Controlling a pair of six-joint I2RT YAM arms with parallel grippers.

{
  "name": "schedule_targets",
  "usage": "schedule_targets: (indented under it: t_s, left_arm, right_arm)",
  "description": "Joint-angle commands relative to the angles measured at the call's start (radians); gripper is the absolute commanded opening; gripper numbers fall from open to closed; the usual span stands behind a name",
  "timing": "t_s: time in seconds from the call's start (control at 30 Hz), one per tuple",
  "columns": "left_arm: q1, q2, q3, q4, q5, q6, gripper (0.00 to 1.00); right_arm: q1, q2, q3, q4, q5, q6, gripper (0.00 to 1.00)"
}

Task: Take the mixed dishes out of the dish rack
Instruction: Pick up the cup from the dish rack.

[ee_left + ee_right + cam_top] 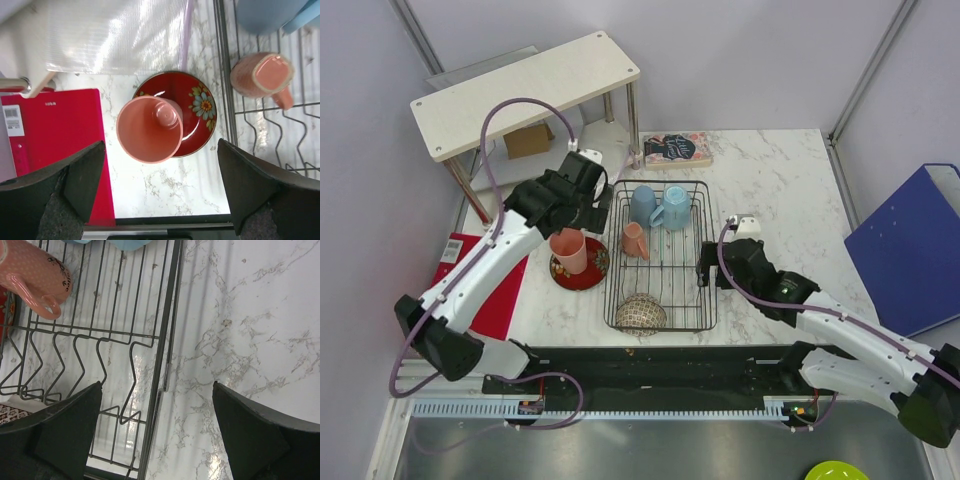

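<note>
Your left gripper (160, 197) hangs spread over the tumbler (149, 129) on the plate (200, 100); the pink mug (260, 75) stands upside down just right of it, inside the rack (223, 75).

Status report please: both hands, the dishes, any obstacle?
Left hand open, above tumbler standing on plate, left of rack. Right hand open, over rack's right edge. Blue mugs, pink mug, bowl in rack. Nothing blocking.
</note>
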Motion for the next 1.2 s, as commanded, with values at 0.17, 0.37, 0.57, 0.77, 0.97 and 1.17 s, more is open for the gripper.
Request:
schedule_targets:
  t_s: [0.17, 0.37, 0.57, 0.77, 0.97, 1.17]
  left_arm:
    - [-0.054, -0.244, -0.106, 0.257, 0.212, -0.118, 0.99]
    - [-0.051, -0.236, -0.254, 0.555, 0.487, -0.321, 0.99]
    - [-0.169, -0.084, -0.204, 0.538, 0.287, -0.396, 0.99]
    - [-0.271, 0.044, -0.198, 0.529, -0.031, -0.492, 1.00]
    - [-0.269, 0.158, -0.142, 0.422, -0.178, -0.621, 0.99]
    - [-0.255, 0.233, -0.123, 0.420, -0.217, -0.700, 0.97]
  right_arm:
    - [0.002, 0.054, 0.095, 0.054, 0.052, -0.085, 0.98]
    - [0.003, 0.047, 0.084, 0.065, 0.049, -0.068, 0.98]
    - [0.003, -0.002, 0.050, 0.058, 0.083, -0.067, 0.98]
    - [0.005, -0.105, 0.078, 0.031, 0.114, -0.064, 0.98]
    - [0.005, -0.157, 0.092, 0.005, 0.121, -0.068, 0.98]
    - [0.003, -0.148, 0.064, 0.008, 0.106, -0.048, 0.98]
